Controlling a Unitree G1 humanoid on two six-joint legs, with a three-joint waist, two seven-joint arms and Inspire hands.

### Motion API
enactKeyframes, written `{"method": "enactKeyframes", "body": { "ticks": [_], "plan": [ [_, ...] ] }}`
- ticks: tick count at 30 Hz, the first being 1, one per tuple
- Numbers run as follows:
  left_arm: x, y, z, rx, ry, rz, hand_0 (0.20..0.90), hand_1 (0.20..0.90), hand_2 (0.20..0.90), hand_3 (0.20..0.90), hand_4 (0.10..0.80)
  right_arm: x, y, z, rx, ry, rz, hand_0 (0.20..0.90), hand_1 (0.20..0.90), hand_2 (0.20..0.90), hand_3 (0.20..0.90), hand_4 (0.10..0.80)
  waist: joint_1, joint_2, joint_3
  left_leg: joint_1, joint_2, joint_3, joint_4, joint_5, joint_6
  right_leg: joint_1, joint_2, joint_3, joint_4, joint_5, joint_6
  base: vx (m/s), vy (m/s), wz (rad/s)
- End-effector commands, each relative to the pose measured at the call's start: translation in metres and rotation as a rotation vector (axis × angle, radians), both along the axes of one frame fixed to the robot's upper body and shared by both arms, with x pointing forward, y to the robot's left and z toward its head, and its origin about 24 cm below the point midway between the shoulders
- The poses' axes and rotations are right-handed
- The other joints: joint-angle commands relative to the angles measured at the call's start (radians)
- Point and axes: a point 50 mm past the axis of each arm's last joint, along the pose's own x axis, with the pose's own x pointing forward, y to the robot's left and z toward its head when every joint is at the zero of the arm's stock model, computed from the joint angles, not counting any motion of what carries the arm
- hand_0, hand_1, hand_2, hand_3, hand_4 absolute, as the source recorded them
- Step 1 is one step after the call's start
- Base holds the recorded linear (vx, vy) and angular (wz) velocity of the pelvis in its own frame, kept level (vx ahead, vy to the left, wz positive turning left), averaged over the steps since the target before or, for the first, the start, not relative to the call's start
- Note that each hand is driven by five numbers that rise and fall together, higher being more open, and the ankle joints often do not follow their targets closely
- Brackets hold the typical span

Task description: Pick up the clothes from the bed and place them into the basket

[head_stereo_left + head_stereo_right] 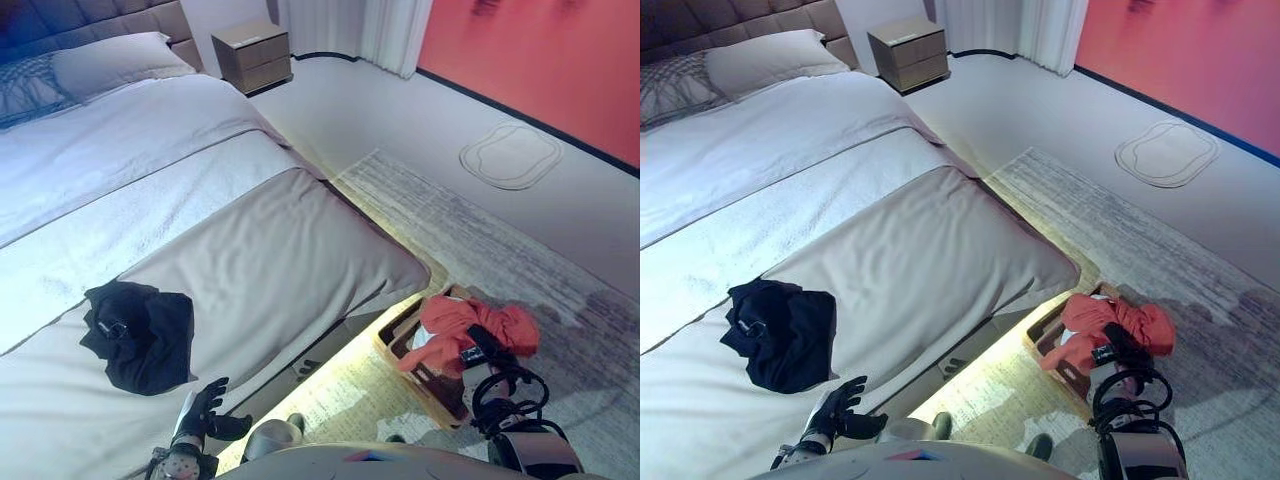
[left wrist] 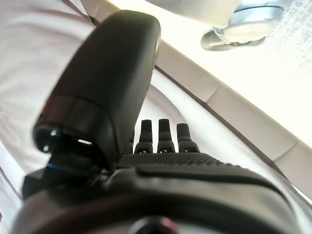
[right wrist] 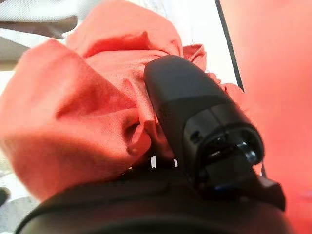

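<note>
My right robot hand (image 1: 1118,352) grips the red garment (image 1: 462,322) directly above the basket (image 1: 400,345). My left robot hand (image 1: 205,408) hangs relaxed, beside the black garment (image 1: 140,332) on the bed (image 1: 270,250).

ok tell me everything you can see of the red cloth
The red cloth is a soft, orange-red garment, bunched and wrinkled into a loose bundle. The right hand is shut on it: its thumb presses into the folds, and the fabric spills out around the hand. It hangs over the basket on the rug beside the bed, with a fold drooping onto the basket's rim. Whether any of it rests inside cannot be told.
</note>
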Motion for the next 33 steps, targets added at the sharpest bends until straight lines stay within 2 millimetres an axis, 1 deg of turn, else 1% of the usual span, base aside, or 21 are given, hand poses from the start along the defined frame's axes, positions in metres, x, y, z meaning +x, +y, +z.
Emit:
{"method": "enactKeyframes", "body": {
  "ticks": [1, 5, 6, 7, 10, 16, 25, 29, 33],
  "plan": [
    [0.019, 0.009, 0.009, 0.027, -0.092, -0.042, 0.9, 0.9, 0.9, 0.9, 0.8, 0.047, -0.038, 0.057, -0.181, -0.187, 0.027, 0.3, 0.3, 0.3, 0.2, 0.1, 0.032, 0.017, -0.019, -0.116, -0.05, -0.037, -0.066, 0.1, -0.015, 0.107, 0.029, -0.087, 0.049, -0.13, 0.037, 0.015, -0.006, 0.04],
    [0.019, 0.01, 0.01, 0.019, -0.099, -0.044, 0.9, 0.9, 0.9, 0.9, 0.8, 0.054, -0.044, 0.066, -0.198, -0.207, 0.018, 0.3, 0.3, 0.3, 0.2, 0.1, 0.041, 0.024, -0.009, -0.118, -0.049, -0.042, -0.063, 0.096, -0.023, 0.112, 0.028, -0.092, 0.052, -0.14, 0.034, 0.02, -0.003, 0.09],
    [0.019, 0.01, 0.01, 0.018, -0.099, -0.045, 0.9, 0.9, 0.9, 0.9, 0.8, 0.054, -0.045, 0.067, -0.201, -0.206, 0.015, 0.387, 0.387, 0.387, 0.302, 0.202, 0.042, 0.024, -0.008, -0.118, -0.05, -0.042, -0.063, 0.097, -0.023, 0.111, 0.028, -0.093, 0.052, -0.141, 0.034, 0.006, 0.002, 0.08],
    [0.019, 0.01, 0.011, 0.012, -0.103, -0.048, 0.9, 0.9, 0.9, 0.9, 0.8, 0.057, -0.046, 0.071, -0.204, -0.206, 0.005, 0.9, 0.9, 0.9, 0.9, 0.8, 0.043, 0.027, -0.005, -0.121, -0.051, -0.043, -0.063, 0.098, -0.024, 0.109, 0.026, -0.097, 0.055, -0.141, 0.034, -0.009, 0.018, 0.05],
    [0.018, 0.009, 0.01, 0.008, -0.105, -0.043, 0.9, 0.9, 0.9, 0.9, 0.8, 0.058, -0.047, 0.072, -0.214, -0.2, -0.005, 0.9, 0.9, 0.9, 0.9, 0.8, 0.043, 0.031, -0.002, -0.121, -0.051, -0.043, -0.063, 0.098, -0.025, 0.107, 0.024, -0.1, 0.058, -0.143, 0.034, -0.004, 0.009, 0.02],
    [0.011, 0.008, 0.007, 0.0, -0.078, -0.036, 0.9, 0.9, 0.9, 0.9, 0.8, 0.053, -0.043, 0.064, -0.197, -0.177, -0.018, 0.9, 0.9, 0.9, 0.9, 0.8, 0.043, 0.032, -0.004, -0.111, -0.05, -0.041, -0.064, 0.094, -0.025, 0.116, 0.024, -0.103, 0.06, -0.148, 0.033, 0.0, 0.0, 0.0],
    [0.016, 0.006, 0.008, -0.001, -0.093, -0.034, 0.9, 0.9, 0.9, 0.9, 0.8, 0.046, -0.041, 0.055, -0.184, -0.13, -0.014, 0.9, 0.9, 0.9, 0.9, 0.8, 0.04, 0.031, -0.01, -0.102, -0.047, -0.034, -0.066, 0.089, -0.025, 0.12, 0.027, -0.1, 0.059, -0.153, 0.031, -0.004, -0.001, 0.0],
    [0.018, 0.007, 0.009, 0.001, -0.098, -0.031, 0.9, 0.9, 0.9, 0.9, 0.8, 0.047, -0.041, 0.055, -0.187, -0.125, -0.007, 0.9, 0.9, 0.9, 0.9, 0.8, 0.043, 0.028, -0.011, -0.098, -0.044, -0.034, -0.066, 0.088, -0.027, 0.126, 0.031, -0.102, 0.059, -0.156, 0.028, 0.0, 0.0, 0.0],
    [0.019, 0.007, 0.009, -0.001, -0.099, -0.017, 0.9, 0.9, 0.9, 0.9, 0.8, 0.054, -0.036, 0.058, -0.193, -0.141, 0.035, 0.9, 0.9, 0.9, 0.9, 0.8, 0.048, 0.024, -0.013, -0.095, -0.041, -0.037, -0.067, 0.09, -0.029, 0.129, 0.038, -0.103, 0.061, -0.161, 0.023, -0.009, -0.001, 0.0]
  ]
}}
